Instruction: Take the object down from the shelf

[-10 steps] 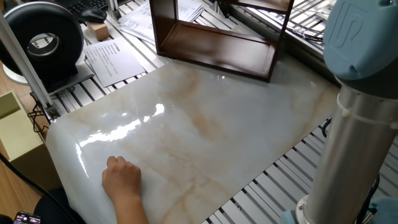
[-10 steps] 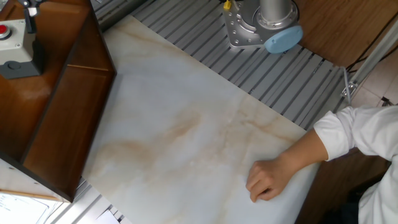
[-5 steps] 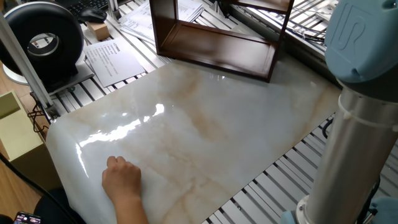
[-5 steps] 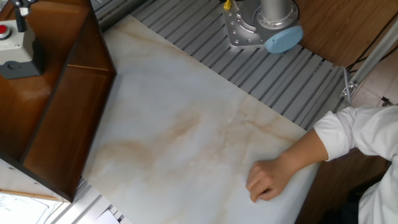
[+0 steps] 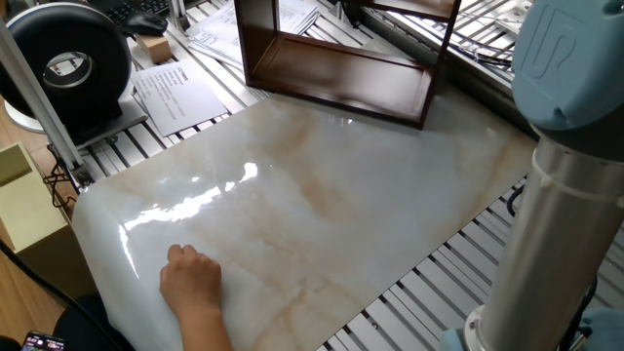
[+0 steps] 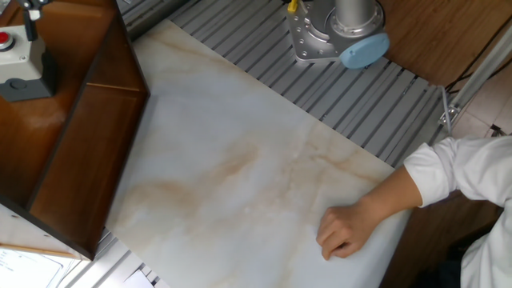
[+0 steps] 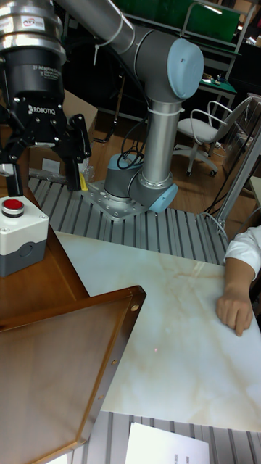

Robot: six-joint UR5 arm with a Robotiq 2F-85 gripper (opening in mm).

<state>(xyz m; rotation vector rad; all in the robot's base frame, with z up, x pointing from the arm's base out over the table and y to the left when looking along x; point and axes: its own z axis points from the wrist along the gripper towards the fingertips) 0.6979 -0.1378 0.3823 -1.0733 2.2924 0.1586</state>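
Behind your counter (image 7: 181,348) stands a white office chair (image 7: 199,130) on wooden floor (image 7: 210,185). Green racking (image 7: 210,25) fills the far side.

The shelf (image 5: 336,73), a dark reddish-brown open wooden frame of thin boards, is set upright at the far edge of the marble slab. A grey object can be made out on it.

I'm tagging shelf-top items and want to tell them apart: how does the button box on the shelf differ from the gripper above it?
The button box is pale grey with a red button on top; the gripper is black. The button box rests on the shelf top; the gripper hangs in the air above it, apart from it. The button box is one closed block; the gripper ends in two spread fingers, open and holding nothing. Both sit at the shelf's far end.
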